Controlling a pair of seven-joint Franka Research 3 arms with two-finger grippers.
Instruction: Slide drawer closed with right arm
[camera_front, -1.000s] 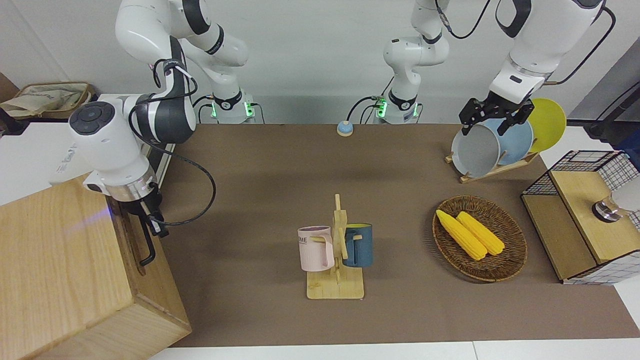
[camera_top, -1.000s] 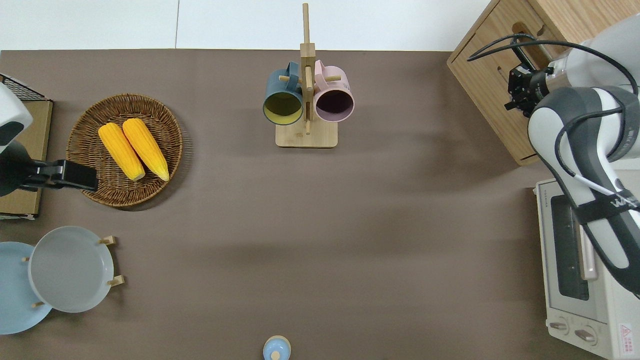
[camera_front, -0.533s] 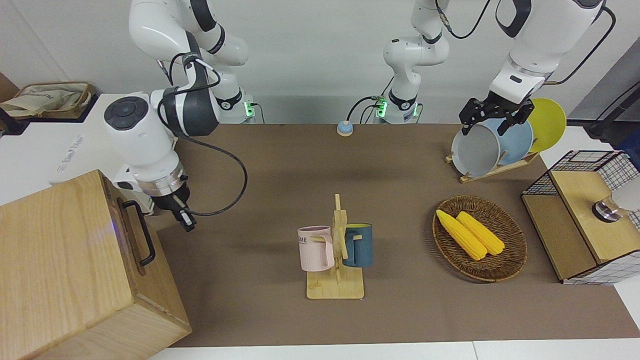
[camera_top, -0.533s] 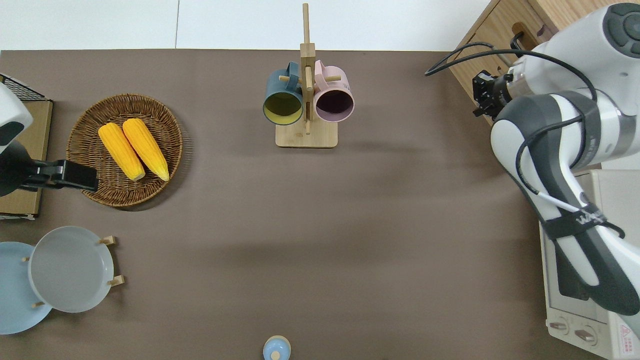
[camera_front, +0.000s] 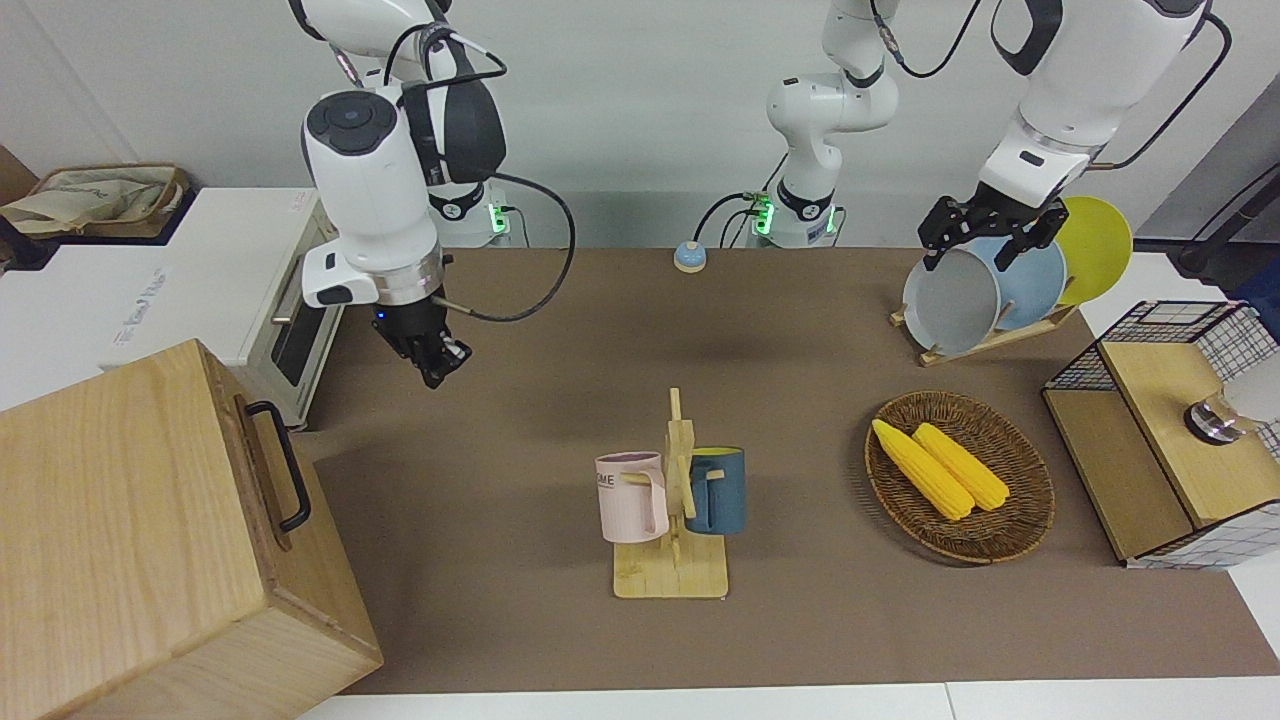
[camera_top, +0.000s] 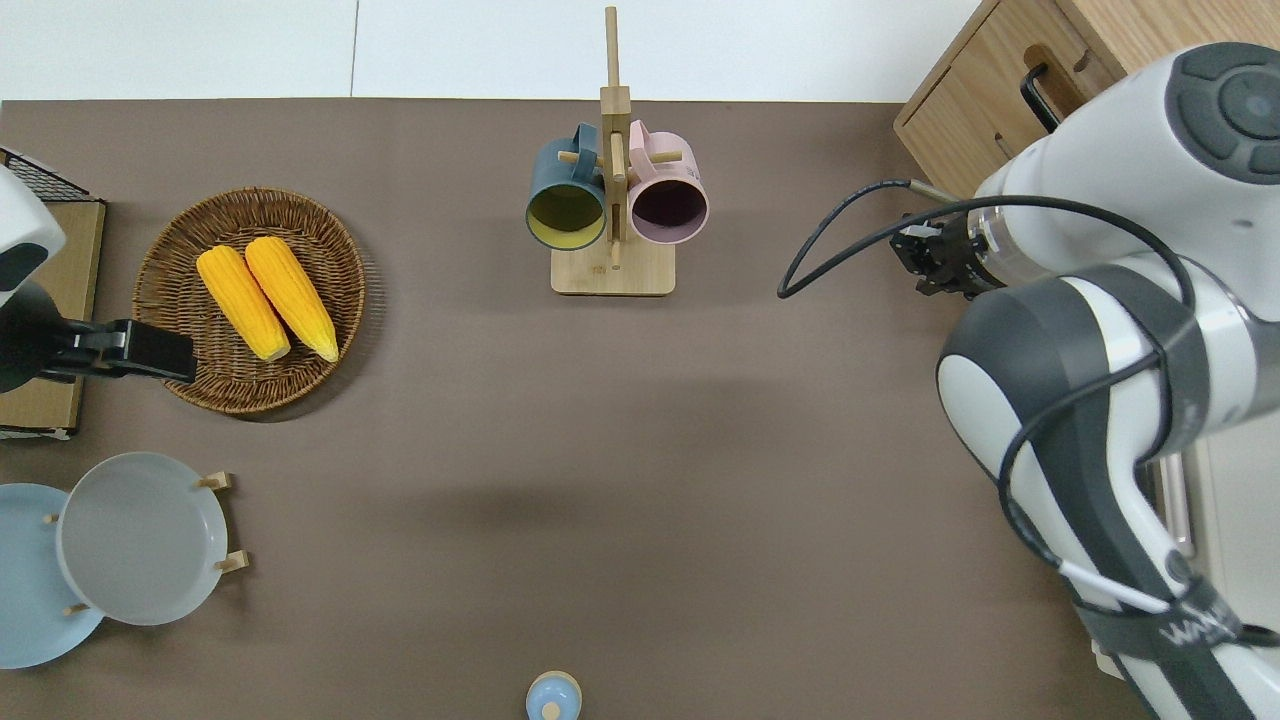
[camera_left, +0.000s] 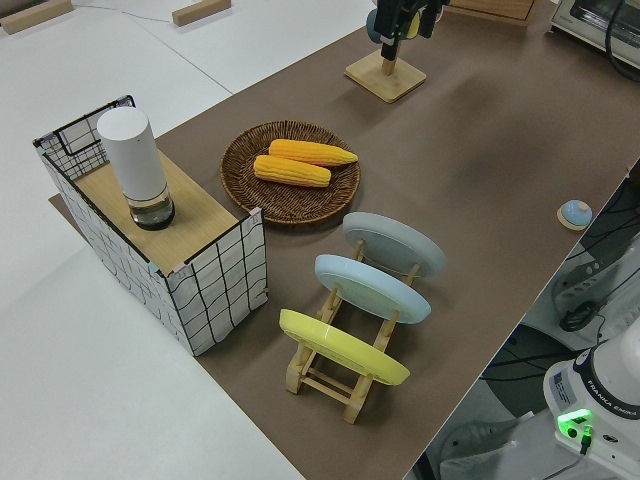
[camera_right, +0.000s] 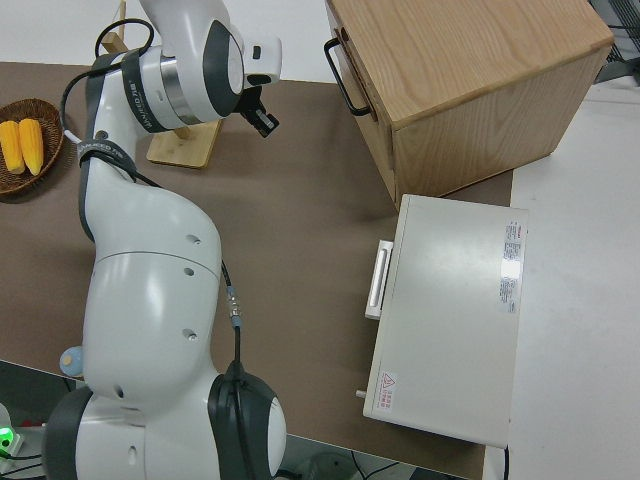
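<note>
The pale-wood drawer (camera_front: 268, 500) sits pushed in, its front flush with the big wooden cabinet (camera_front: 130, 540) at the right arm's end of the table. Its black loop handle (camera_front: 286, 466) is free; it also shows in the overhead view (camera_top: 1040, 95) and the right side view (camera_right: 346, 72). My right gripper (camera_front: 441, 362) is shut and empty. It hangs in the air over the bare brown mat (camera_top: 921, 262), clear of the drawer front, between the cabinet and the mug rack. The left arm is parked.
A white oven (camera_front: 296, 345) stands beside the cabinet, nearer to the robots. A wooden mug rack (camera_front: 672, 520) with two mugs is mid-table. A basket of corn (camera_front: 960, 475), a plate rack (camera_front: 990, 290) and a wire-mesh box (camera_front: 1180, 440) are at the left arm's end.
The right gripper has left the drawer front, risen and swung away toward the table's middle. The drawer stays shut. The left arm has not moved.
</note>
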